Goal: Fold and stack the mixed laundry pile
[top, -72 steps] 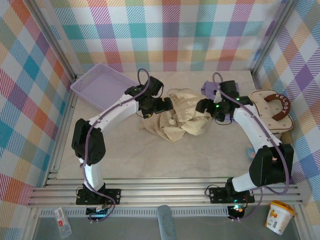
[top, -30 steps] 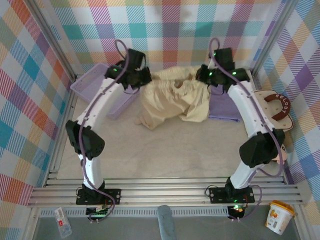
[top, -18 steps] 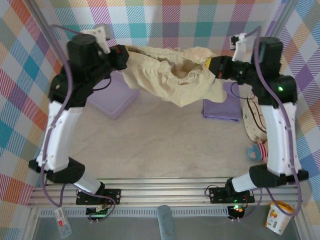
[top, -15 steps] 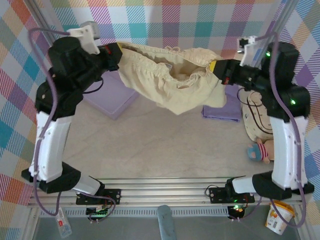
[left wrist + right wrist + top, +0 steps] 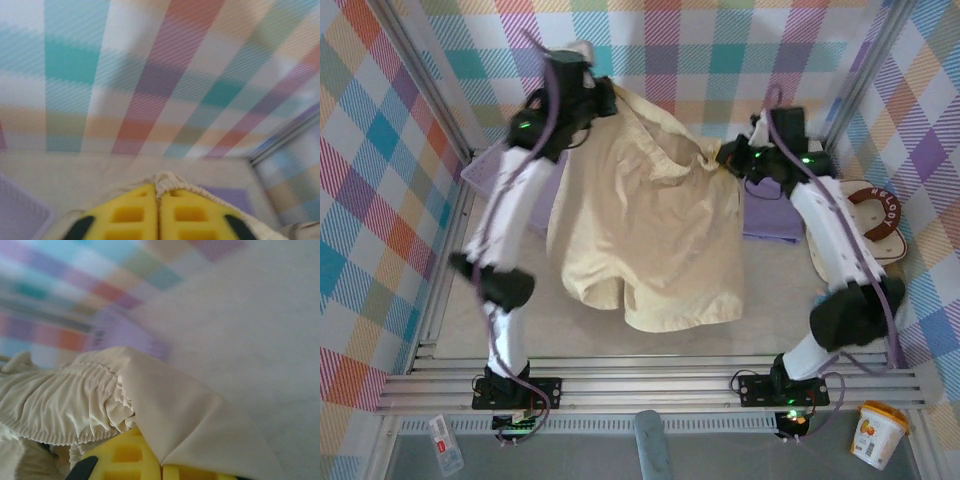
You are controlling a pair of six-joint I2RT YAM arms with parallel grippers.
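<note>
Stretching far-to-near, cream-beige garment (image 5: 650, 240) seemingly points its hem nearward.

I am wearing white shells along my left arm (image 5: 512, 198) and my right arm (image 5: 826, 226), and black housings are sitting at the joints and at the bases (image 5: 516, 390). A thin purple cable (image 5: 553, 85) is running down each arm, and small green lights (image 5: 807, 158) are glowing near the wrists. My fingers (image 5: 132, 217) are showing bright yellow pads (moulded with square hollows, like a waffle), with black edges below.
</note>
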